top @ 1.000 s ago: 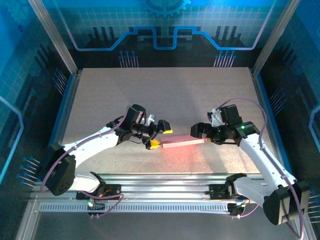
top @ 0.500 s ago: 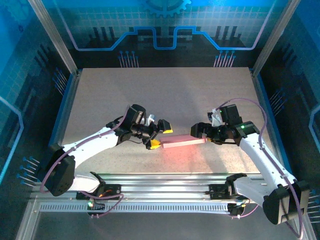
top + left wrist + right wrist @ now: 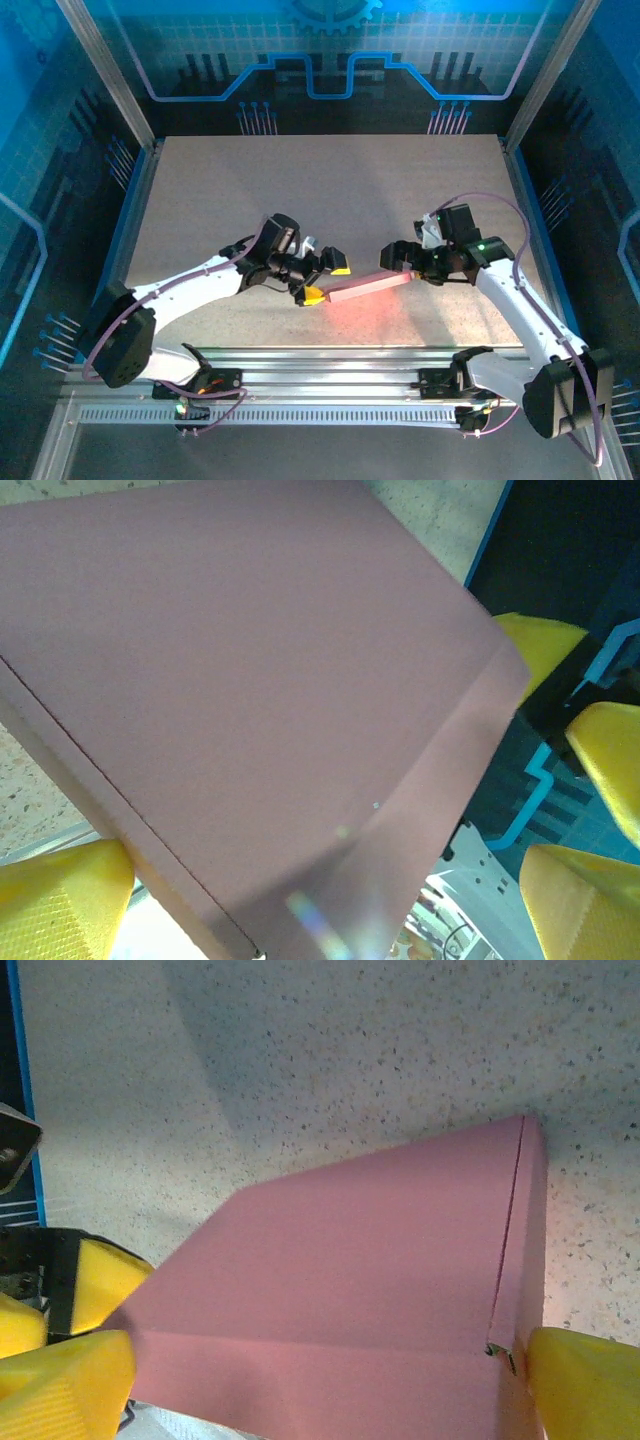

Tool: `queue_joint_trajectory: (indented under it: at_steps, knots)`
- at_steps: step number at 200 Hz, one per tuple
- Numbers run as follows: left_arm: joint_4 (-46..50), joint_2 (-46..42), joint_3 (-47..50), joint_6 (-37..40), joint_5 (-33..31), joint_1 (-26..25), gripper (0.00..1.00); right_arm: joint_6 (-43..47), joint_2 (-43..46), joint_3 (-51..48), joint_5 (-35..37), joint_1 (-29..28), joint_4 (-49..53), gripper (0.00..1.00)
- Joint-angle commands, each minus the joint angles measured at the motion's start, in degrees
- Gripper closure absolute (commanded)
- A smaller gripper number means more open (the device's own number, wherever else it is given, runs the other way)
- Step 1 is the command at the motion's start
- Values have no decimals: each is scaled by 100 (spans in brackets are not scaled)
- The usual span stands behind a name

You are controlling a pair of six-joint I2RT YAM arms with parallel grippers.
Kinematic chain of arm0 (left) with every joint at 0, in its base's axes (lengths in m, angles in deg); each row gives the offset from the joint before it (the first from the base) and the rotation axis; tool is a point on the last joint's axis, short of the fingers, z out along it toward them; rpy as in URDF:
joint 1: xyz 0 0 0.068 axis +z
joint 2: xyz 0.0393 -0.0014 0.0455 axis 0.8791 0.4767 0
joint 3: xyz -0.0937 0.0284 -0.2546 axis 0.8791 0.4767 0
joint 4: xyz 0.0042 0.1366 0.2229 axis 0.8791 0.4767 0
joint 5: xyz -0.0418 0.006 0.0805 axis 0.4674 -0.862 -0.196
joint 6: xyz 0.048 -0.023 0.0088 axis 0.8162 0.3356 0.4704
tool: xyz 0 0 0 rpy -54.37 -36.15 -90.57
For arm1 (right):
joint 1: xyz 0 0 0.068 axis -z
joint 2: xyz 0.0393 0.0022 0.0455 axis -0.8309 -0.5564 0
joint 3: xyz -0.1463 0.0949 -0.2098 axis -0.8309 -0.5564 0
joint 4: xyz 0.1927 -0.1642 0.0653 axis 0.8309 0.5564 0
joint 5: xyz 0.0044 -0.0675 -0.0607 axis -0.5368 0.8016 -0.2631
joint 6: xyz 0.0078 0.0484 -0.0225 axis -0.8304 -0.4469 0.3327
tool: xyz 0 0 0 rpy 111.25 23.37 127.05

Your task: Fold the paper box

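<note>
While both my arms reach inward over it, the table (image 3: 300,190) serves mainly as backdrop. The box (image 3: 366,285) sits toward the near edge, midway between my arms. It appears raised and tilted, with its left end lower and nearer and its right end higher. A pink glow on the surface beneath it supports that reading, but I cannot confirm whether it touches the table.

Condition of the box: closed form, with pink outer faces on show and no whitish inner side. From the left wrist I see a broad face, a narrow side wall along one crease, and a further panel folded at an angle. From the right wrist, a seam runs down the right end, with a small gap at its lower corner.

My left claw (image 3: 326,283) stands spread wide at the box's left end, with the box lying across the gap. A finger (image 3: 60,900) sits just beside the box's lower edge. My right claw (image 3: 397,265) is likewise spread wide at the right end, with the box spanning between its fingers. One finger there touches the seamed corner. I read both claws as open rather than clamped. How hard the fingers bear on the card I cannot tell.

Assessment: folding looks largely complete, with walls up and flaps in. Two steps look outstanding in my judgement: seating the end seam where the gap shows, then setting the box down flat.
</note>
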Motion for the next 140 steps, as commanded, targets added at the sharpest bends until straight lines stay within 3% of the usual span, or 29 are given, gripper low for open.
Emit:
queue_joint_trajectory:
  at_steps: [1, 140]
  knots:
    - [-318, 105, -97, -88, 248, -156, 1, -59, -63, 225, -491, -3, -40, 0]
    - [-835, 228, -202, -411, 355, -222, 1, 11, -403, 461, -331, -75, -25, 0]
